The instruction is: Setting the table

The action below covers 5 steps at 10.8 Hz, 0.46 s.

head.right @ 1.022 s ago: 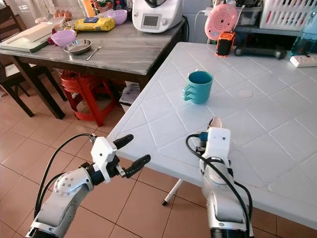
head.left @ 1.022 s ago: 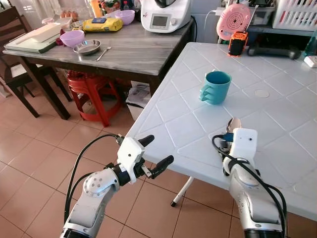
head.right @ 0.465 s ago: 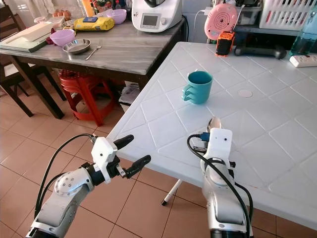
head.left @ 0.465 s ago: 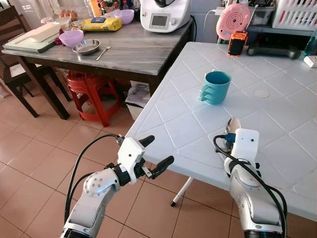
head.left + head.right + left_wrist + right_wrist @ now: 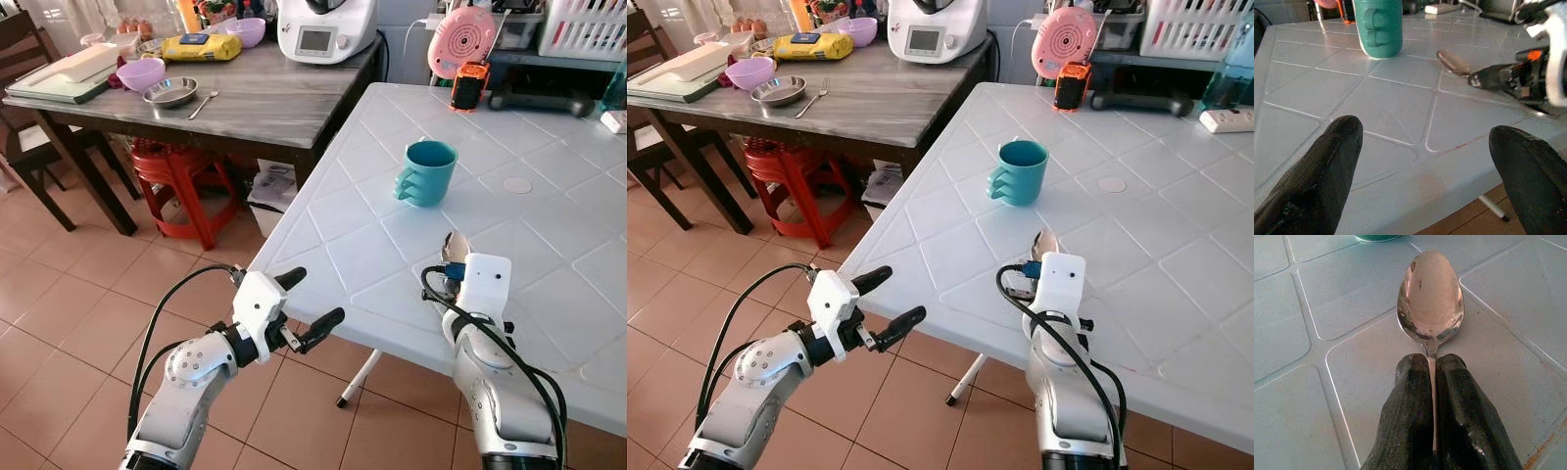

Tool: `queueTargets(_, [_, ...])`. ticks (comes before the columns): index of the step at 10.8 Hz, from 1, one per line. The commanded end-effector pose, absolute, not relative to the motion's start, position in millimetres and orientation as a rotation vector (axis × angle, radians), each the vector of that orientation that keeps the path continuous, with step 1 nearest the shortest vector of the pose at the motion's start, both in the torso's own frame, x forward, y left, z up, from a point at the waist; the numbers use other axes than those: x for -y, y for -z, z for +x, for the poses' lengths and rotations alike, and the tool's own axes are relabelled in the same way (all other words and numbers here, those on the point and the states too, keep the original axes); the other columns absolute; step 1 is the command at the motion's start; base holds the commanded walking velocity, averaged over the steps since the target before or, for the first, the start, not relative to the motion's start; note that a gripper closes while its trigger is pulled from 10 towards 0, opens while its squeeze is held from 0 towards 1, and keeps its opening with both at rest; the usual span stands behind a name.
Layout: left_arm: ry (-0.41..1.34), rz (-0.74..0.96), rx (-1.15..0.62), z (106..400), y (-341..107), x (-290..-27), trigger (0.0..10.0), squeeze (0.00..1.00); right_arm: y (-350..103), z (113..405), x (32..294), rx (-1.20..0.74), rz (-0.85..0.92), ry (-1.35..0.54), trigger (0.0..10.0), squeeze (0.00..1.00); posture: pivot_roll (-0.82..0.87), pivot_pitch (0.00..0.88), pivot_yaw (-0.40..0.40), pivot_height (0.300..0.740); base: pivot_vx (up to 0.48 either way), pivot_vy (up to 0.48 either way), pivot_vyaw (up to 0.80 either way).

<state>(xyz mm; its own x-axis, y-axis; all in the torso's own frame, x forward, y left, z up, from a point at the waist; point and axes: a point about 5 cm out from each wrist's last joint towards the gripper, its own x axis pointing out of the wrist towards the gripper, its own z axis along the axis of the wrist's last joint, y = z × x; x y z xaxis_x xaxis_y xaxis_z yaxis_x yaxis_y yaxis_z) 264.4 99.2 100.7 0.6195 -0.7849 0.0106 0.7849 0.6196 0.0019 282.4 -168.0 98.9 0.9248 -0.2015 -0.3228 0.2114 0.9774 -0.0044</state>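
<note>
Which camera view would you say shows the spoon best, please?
The right wrist view: the spoon is close up, its handle clamped in the right pincer. The left wrist view shows it small, from the side. The eye views show just its bowl past the wrist.

Glossy metal spoon [image 5: 1431, 298], smooth white plastic table [image 5: 549, 225], glazed teal mug [image 5: 427, 172].

spoon [image 5: 1431, 298]: shiny silver
mug [image 5: 427, 172]: teal
table [image 5: 549, 235]: white, diamond grid of grooves
right gripper [image 5: 1432, 382]: black fingers
left gripper [image 5: 312, 305]: black fingers, white body
stool [image 5: 181, 176]: red
floor [image 5: 69, 294]: terracotta tiles
</note>
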Motion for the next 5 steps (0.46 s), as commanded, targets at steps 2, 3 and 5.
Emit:
queueTargets(2, [0.897,0.001,0.007,269,-103,-107,10.0,0.00,-67,274,166,-0.489,0.050,0.206,0.0,0.00,-0.08,0.077,0.103,0.740,0.000,0.000,0.00])
queueTargets(3, [0.889,0.013,0.008,271,-103,-109,10.0,0.00,-82,282,166,-0.396,0.021,0.201,0.0,0.00,-0.08,0.075,0.102,0.740,0.000,0.000,0.00])
queueTargets(5, [0.754,0.039,0.050,283,-108,-116,10.0,0.00,-109,295,160,-0.238,0.044,0.170,0.0,0.00,-0.08,0.072,0.100,0.740,0.000,0.000,0.00])
